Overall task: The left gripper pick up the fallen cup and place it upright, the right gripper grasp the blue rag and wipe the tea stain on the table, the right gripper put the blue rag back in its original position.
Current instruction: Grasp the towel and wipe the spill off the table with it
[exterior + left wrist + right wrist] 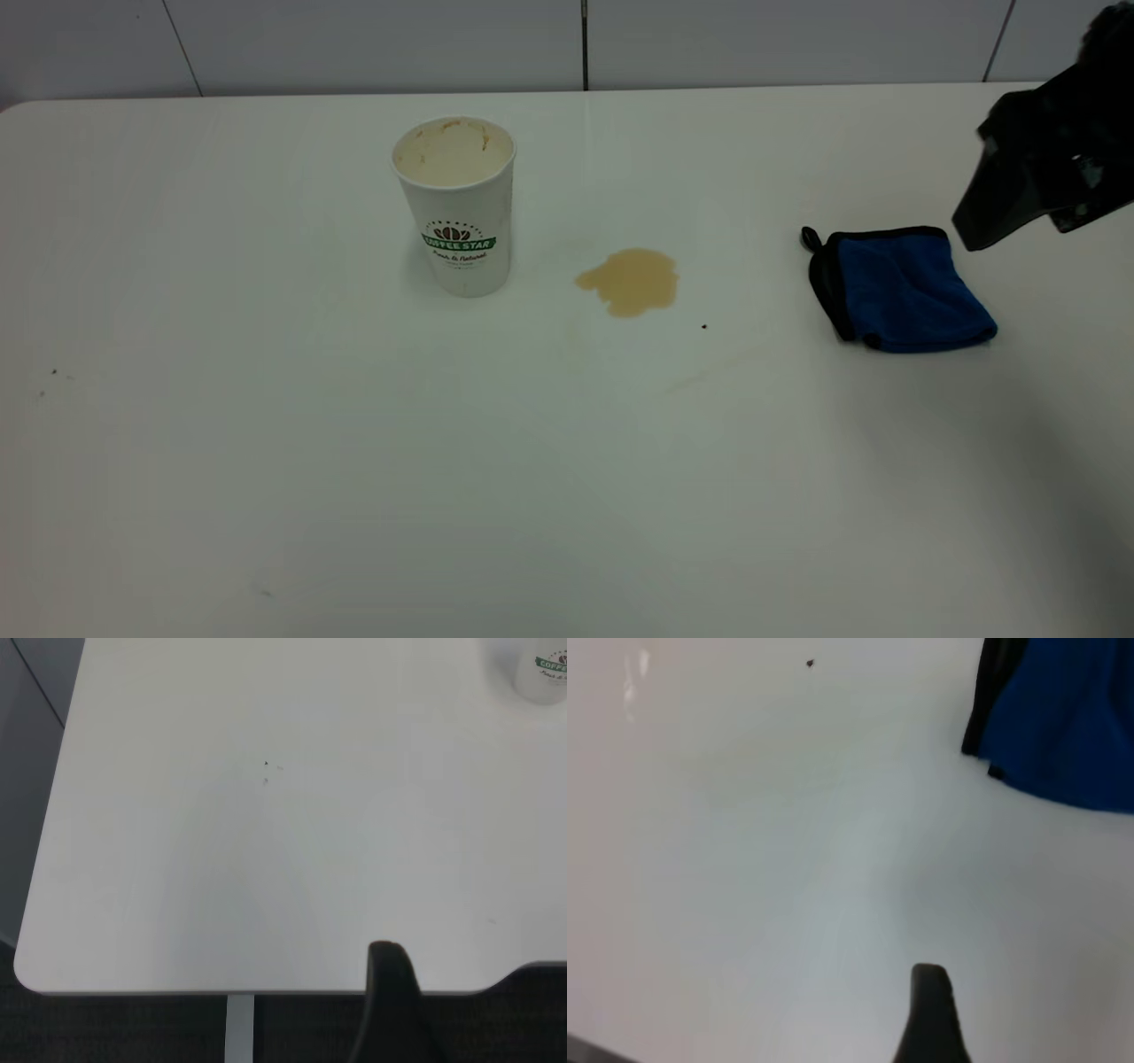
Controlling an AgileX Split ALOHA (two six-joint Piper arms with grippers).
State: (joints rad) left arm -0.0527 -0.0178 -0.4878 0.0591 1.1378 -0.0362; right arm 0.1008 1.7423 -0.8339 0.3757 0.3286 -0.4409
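one step looks done already: cup (456, 206) stands upright on the tabletop (266, 461), left of the tea stain (630, 281), clearly apart from it. step in hand, by my read, is the rag grab. right gripper (1032, 182) hangs above and just beyond the far right corner of the blue rag (904, 288), not touching it. to do it well: come down over the rag's middle, pinch the folded layers together, avoid the thin black loop at its left corner, lift clear before going to the stain. fingers: one dark tip shows in each wrist view, so cannot tell how far open; nothing visibly held. left gripper (390, 1005) sits at the tabletop's near edge, well away from the cup.
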